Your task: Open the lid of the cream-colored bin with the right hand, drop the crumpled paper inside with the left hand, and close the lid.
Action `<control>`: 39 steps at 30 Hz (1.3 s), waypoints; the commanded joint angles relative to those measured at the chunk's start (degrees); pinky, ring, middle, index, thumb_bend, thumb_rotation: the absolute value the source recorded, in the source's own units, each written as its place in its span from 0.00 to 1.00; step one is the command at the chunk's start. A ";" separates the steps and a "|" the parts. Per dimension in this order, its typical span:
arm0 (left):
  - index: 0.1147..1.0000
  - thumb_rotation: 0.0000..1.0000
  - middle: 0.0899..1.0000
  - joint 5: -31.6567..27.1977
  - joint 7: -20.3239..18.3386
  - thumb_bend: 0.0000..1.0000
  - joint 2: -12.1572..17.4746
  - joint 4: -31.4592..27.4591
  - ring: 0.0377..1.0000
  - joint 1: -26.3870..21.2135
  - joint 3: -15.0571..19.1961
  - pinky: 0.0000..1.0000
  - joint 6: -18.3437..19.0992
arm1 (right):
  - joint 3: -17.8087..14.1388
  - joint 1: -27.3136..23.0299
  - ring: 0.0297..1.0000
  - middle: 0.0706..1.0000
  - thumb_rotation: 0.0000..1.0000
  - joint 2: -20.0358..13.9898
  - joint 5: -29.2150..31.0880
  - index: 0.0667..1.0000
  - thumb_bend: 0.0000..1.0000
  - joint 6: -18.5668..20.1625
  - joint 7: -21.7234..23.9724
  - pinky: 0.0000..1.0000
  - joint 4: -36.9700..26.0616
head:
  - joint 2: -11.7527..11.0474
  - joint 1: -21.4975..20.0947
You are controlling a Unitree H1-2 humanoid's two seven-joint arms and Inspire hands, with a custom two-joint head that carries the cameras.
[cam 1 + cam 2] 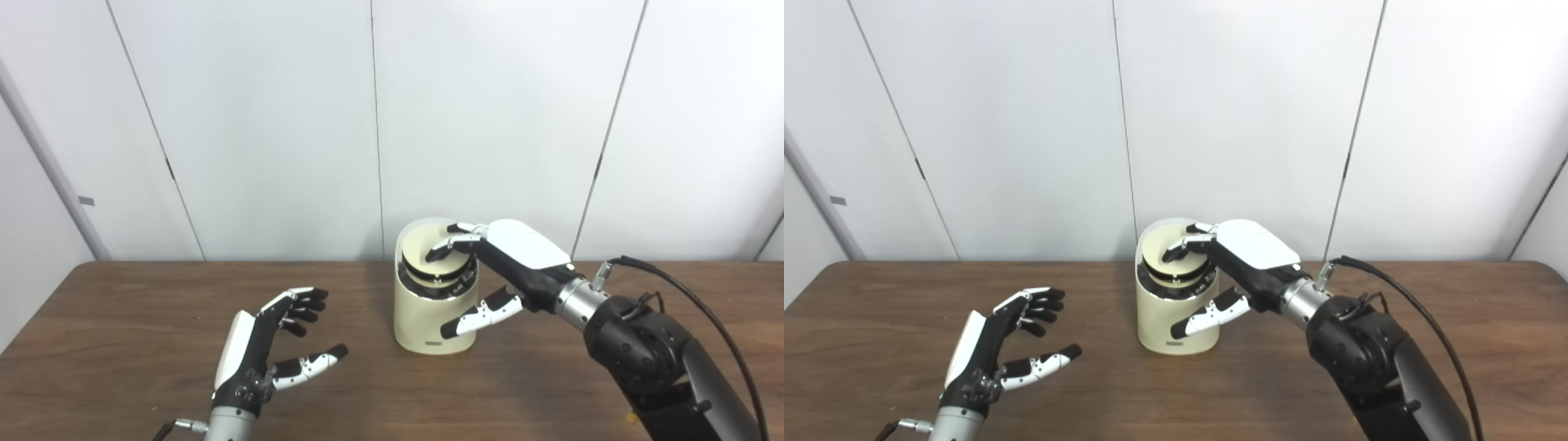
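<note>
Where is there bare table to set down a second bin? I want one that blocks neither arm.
Bare wood lies along the far edge left of the cream bin, beyond the open left hand, and on the far right behind the right arm. It is crowded at the bin, where the right hand rests on the lid.

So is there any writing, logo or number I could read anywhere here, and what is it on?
Nothing here can be read.
Cream-colored bin: a small dark label at the front of its base, too small and blurred to read.
Wall panel at far left: a small grey tag, no legible text.
Left hand, right hand, table: no visible writing.
</note>
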 commanded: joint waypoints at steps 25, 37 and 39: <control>0.68 0.13 0.65 -0.25 -0.15 0.71 0.33 -3.54 0.62 -0.62 0.10 0.55 -0.33 | 1.59 -0.08 0.89 0.71 0.47 -1.07 -1.29 0.71 0.74 -0.65 2.26 0.95 -1.10 | 1.64 0.34; 0.68 0.14 0.65 -0.35 -1.01 0.71 0.26 -4.12 0.62 -0.67 0.29 0.54 0.13 | 4.81 -0.67 0.89 0.71 0.53 -2.77 -7.06 0.70 0.76 -1.34 4.38 0.97 -0.37 | 1.94 0.36; 0.68 0.14 0.65 -0.32 -1.08 0.71 0.25 -4.17 0.62 -0.68 0.33 0.55 0.23 | 5.15 -0.78 0.90 0.71 0.54 -2.90 -7.59 0.71 0.77 -0.72 5.29 0.98 -0.63 | 1.94 0.36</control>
